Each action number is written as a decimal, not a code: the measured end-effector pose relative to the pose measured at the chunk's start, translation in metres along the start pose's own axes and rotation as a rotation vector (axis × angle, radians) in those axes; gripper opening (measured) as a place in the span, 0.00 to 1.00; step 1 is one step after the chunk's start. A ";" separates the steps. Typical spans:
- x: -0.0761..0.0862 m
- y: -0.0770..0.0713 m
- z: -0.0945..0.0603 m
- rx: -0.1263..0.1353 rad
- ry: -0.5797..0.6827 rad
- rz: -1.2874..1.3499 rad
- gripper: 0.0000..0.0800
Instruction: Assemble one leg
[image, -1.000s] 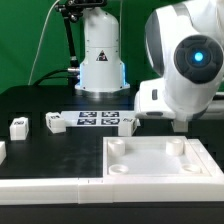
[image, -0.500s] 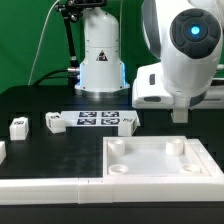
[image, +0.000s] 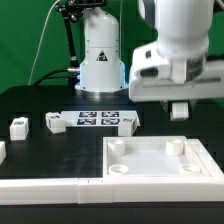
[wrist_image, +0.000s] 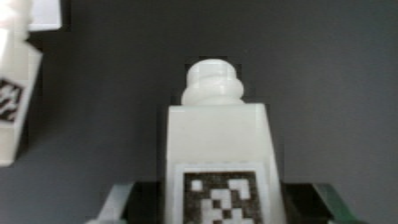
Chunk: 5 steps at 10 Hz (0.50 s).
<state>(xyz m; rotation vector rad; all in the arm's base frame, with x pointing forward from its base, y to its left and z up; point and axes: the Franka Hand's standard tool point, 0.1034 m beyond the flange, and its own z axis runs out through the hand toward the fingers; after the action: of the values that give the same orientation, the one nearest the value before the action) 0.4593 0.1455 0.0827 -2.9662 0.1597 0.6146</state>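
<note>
Tray (image: 150, 168) lies flat on the table; gripper (image: 178, 112) hangs above its far edge toward the exterior view's right, jaws closed onto the tagged end of the leg (wrist_image: 217, 140), whose long axis runs on beyond them, knobbed tip foremost.

Tabletop (image: 30, 100): matte black. Leg (wrist_image: 221, 130): white, with 1 black-and-white square tag on its face. Leg 2 (image: 18, 127) and leg 3 (image: 53, 122): white, same tag pattern. Tray (image: 150, 166): plain white. Marker board (image: 95, 120): white, printed with black square tags. Arm (image: 180, 40): white. Backdrop (image: 30, 30): green.
</note>
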 end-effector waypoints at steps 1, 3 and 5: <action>0.003 -0.002 -0.017 0.000 0.080 -0.014 0.36; 0.013 -0.006 -0.027 0.015 0.220 -0.024 0.36; 0.014 -0.010 -0.026 0.033 0.387 -0.035 0.36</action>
<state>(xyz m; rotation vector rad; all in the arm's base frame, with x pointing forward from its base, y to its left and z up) 0.4833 0.1509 0.1021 -3.0128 0.1455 0.0274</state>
